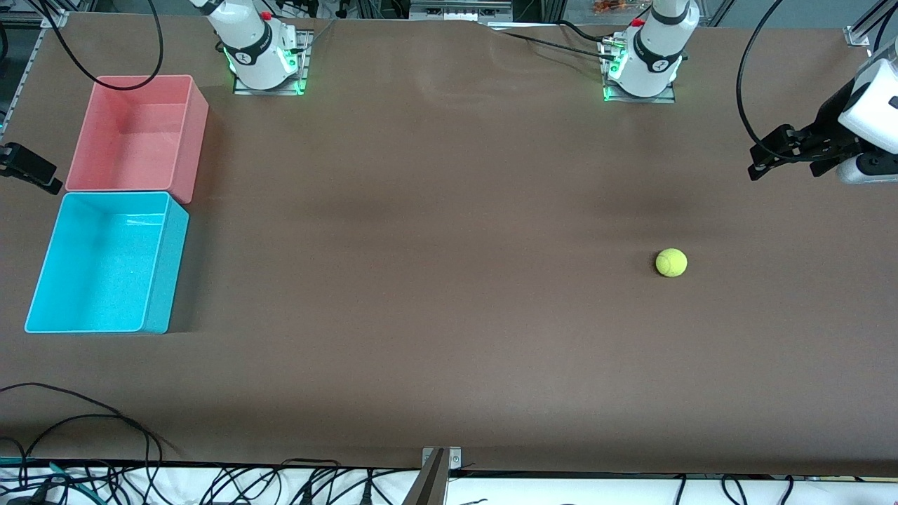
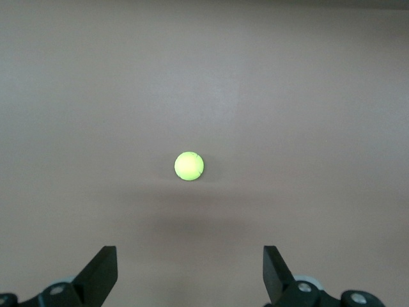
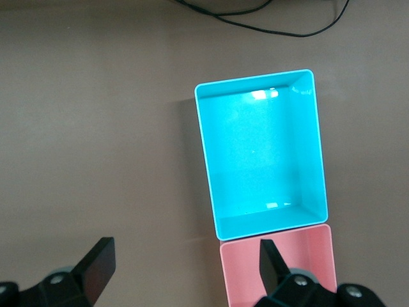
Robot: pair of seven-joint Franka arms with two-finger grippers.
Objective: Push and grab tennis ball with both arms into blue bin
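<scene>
My right gripper shows only its fingertips, cut off by the right wrist view's edge. The pink bin is cropped there too. The tennis ball shows a faint seam.

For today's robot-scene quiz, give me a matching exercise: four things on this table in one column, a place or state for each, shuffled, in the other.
Things
1. tennis ball
2. blue bin
3. pink bin
4. left gripper

Places or states
A. open, in the air above the table at the left arm's end
B. touching the blue bin, farther from the front camera
C. alone on the bare table toward the left arm's end
D. empty, at the right arm's end, nearest the front camera

Pairs: 1-C, 2-D, 3-B, 4-A
</scene>
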